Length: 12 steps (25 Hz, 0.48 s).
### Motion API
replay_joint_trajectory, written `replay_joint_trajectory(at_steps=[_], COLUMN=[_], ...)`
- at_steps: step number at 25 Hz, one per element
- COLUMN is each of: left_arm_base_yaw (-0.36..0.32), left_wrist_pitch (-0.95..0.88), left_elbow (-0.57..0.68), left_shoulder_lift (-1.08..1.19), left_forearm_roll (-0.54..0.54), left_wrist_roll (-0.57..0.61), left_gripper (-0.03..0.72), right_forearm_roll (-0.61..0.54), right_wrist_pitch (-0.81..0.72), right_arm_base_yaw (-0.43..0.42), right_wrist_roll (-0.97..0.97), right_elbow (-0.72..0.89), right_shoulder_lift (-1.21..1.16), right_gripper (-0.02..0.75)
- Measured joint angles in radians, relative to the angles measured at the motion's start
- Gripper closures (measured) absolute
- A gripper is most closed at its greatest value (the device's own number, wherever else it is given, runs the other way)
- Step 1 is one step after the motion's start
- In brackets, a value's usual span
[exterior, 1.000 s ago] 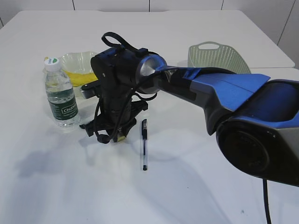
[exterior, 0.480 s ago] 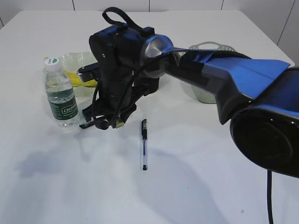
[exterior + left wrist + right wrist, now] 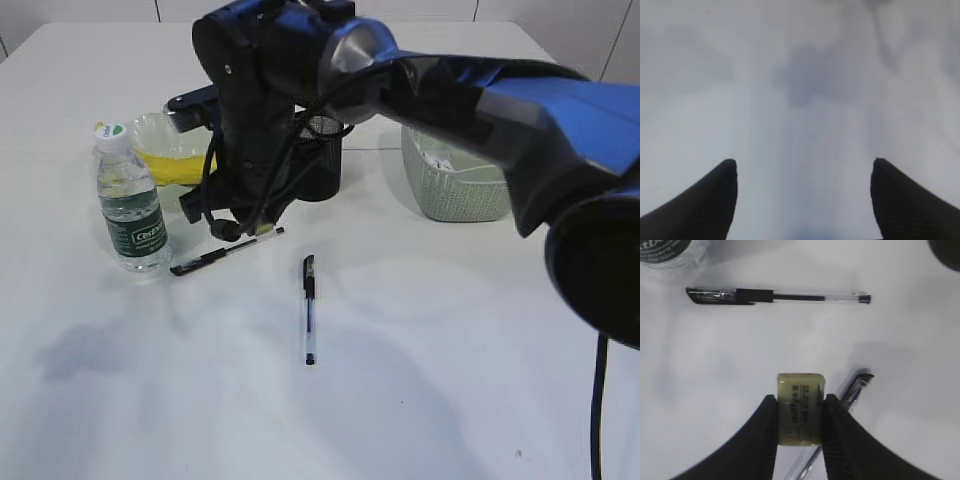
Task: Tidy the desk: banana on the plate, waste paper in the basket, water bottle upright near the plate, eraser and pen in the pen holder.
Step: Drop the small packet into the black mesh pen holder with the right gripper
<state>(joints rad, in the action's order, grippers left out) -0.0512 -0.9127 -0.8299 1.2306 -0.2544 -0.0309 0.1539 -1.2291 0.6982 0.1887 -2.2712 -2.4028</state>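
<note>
My right gripper (image 3: 799, 407) is shut on the cream-yellow eraser (image 3: 800, 407) and holds it above the desk (image 3: 420, 330). In the exterior view it (image 3: 232, 225) hangs just in front of the black mesh pen holder (image 3: 322, 160). One pen (image 3: 226, 250) lies below it, beside the upright water bottle (image 3: 130, 200); a second pen (image 3: 309, 310) lies nearer the front. The banana (image 3: 172, 166) lies on the pale-green plate (image 3: 150, 127). The waste paper (image 3: 438, 160) sits in the green basket (image 3: 462, 190). My left gripper (image 3: 802, 170) is open over bare tabletop.
The right arm (image 3: 470, 90) spans from the right edge across the basket and pen holder. In the right wrist view the bottle's base (image 3: 665, 250) is top left, the pen holder's edge (image 3: 947, 247) top right, with one pen (image 3: 775, 296) ahead and another (image 3: 852, 387) under the jaws.
My right gripper has lifted off the desk with the eraser, nearly straight up. This uncovered the pen beside the bottle, the pen holder and the basket.
</note>
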Motion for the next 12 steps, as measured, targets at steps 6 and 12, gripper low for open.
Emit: replay_joint_trajectory(at_steps=[6,12], left_arm_base_yaw=[0.000,0.000], left_wrist_pitch=[0.000,0.000], left_elbow=[0.000,0.000], left_shoulder_lift=[0.000,0.000], left_forearm_roll=[-0.019,-0.028], left_wrist_roll=[0.000,0.000], left_gripper=[0.097,0.097], right_forearm_roll=[0.096,0.145], right_wrist_pitch=[0.000,0.000], right_arm_base_yaw=[-0.006,-0.043], right_wrist_roll=[0.000,0.002], right_elbow=[0.155,0.366], right_shoulder_lift=[0.112,0.241], right_gripper=[0.530,0.530])
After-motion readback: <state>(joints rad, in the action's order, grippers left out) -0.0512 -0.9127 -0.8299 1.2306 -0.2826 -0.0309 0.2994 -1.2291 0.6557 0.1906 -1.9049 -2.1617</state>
